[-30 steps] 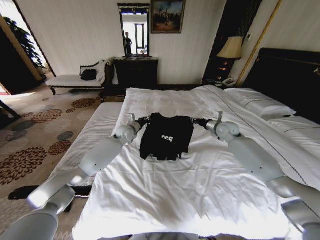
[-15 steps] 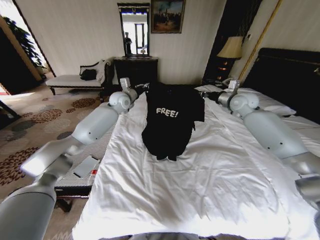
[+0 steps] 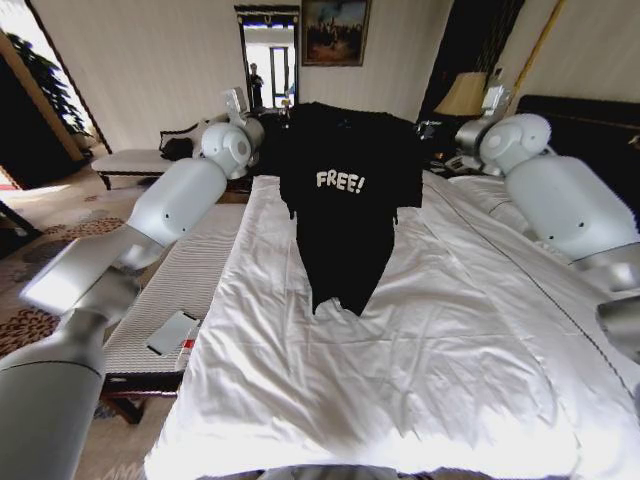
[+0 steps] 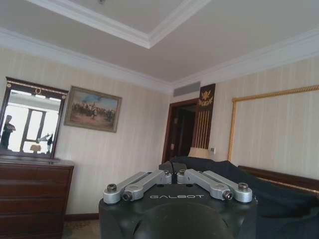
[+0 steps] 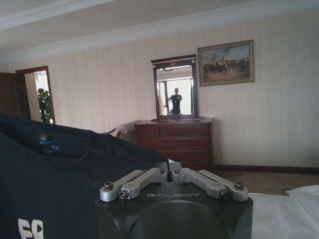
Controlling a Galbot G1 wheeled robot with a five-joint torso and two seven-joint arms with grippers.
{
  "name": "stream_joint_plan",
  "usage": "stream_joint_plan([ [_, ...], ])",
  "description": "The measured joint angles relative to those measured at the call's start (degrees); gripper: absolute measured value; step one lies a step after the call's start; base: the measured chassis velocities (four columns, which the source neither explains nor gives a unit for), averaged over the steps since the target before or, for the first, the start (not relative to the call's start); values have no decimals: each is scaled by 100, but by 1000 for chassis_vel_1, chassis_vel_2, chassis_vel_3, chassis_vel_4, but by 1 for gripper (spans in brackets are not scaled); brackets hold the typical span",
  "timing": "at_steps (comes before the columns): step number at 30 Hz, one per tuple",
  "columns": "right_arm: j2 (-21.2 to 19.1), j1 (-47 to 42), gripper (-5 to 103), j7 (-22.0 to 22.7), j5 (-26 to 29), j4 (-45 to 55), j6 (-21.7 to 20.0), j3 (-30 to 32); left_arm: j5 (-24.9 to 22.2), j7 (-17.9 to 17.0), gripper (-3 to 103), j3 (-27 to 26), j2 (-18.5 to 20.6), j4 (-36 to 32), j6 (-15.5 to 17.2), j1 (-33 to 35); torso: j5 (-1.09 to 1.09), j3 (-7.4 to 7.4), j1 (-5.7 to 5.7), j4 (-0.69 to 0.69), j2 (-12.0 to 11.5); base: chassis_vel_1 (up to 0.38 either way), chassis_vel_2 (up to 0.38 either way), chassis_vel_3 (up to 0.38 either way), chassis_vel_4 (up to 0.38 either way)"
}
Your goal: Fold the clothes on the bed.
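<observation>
Both grippers, left (image 3: 283, 117) and right (image 3: 428, 128), pinch the shirt (image 3: 345, 190) by its shoulders; keep them level, lower it flat onto the bed (image 3: 420, 350).

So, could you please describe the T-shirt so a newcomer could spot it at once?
Over the white bed, the left gripper and right gripper hold a T-shirt up by its shoulders. It is black, with white "FREE!" lettering.

a framed painting (image 3: 335, 32) hangs beside a mirror (image 3: 268, 62) above a dark dresser (image 5: 174, 143); lamp (image 3: 462, 96) nearby.
</observation>
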Motion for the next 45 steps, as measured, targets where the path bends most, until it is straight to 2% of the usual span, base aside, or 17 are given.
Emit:
stream_joint_plan([
  [9,-211,278,0,53,303,198,-83,34,-311,-172,0,-149,453,-715,112,-124,0,-1,-1,0,0,0,0,0,0],
  [13,-348,297,0,209,479,555,-173,135,-455,-352,0,-245,807,-1455,157,107,-2,-1,0,2,0,0,0,0,0],
  [17,-661,30,0,536,839,1386,-353,516,-727,-620,0,-495,1404,-2419,229,456,-2,-1,0,0,0,0,0,0,0],
  [18,-661,30,0,536,839,1386,-353,516,-727,-620,0,-495,1404,-2419,229,456,-2,-1,0,0,0,0,0,0,0],
  [22,-1153,-449,0,1099,1555,2585,-658,1228,-1229,-867,0,-1038,2476,-3671,313,1023,-2,-1,-1,2,0,0,0,0,0],
  [23,-1153,-449,0,1099,1555,2585,-658,1228,-1229,-867,0,-1038,2476,-3671,313,1023,-2,-1,-1,2,0,0,0,0,0],
  [27,-1727,-1102,0,1590,2398,3785,-901,2170,-1580,-1030,0,-2049,3385,-4983,349,1923,-6,-2,-2,5,1,0,0,0,0],
  [28,-1727,-1102,0,1590,2398,3785,-901,2170,-1580,-1030,0,-2049,3385,-4983,349,1923,-6,-2,-2,5,1,0,0,0,0],
  [31,-2245,-2071,0,1811,2891,4506,-1018,3240,-1939,-1096,0,-2676,4003,-5701,378,2452,1,-3,-3,-1,1,0,0,0,0],
  [33,-2375,-2270,0,1846,2983,4642,-1023,3451,-2015,-1090,0,-2807,4167,-5856,378,2583,2,-3,-3,-5,1,0,0,0,0],
  [35,-2927,-2722,0,1959,3385,5171,-992,3962,-2272,-1027,0,-3271,4814,-6382,312,3133,-1,-3,-3,-5,1,0,0,0,0],
  [37,-3039,-2802,0,2015,3505,5324,-990,4087,-2333,-989,0,-3459,5033,-6551,262,3320,-2,-2,-3,-5,1,0,0,0,0],
  [39,-3286,-3120,0,2208,3915,5757,-1003,4645,-2623,-954,0,-4225,5565,-7007,158,3916,0,-3,-2,3,2,0,0,0,0],
  [40,-3286,-3120,0,2208,3915,5757,-1003,4645,-2623,-954,0,-4225,5565,-7007,158,3916,0,-3,-2,3,2,0,0,0,0],
  [42,-3416,-3382,0,2405,4328,6085,-1037,5114,-2983,-1017,0,-5205,5863,-7330,152,4589,-3,-3,-2,6,2,0,0,0,0],
  [44,-3573,-3816,0,2667,4753,6446,-1083,5727,-3243,-1093,0,-5734,6110,-7550,153,5034,-2,-3,-3,2,2,0,0,0,0],
  [45,-3573,-3816,0,2667,4753,6446,-1083,5727,-3243,-1093,0,-5734,6110,-7550,153,5034,-2,-3,-3,2,2,0,0,0,0],
])
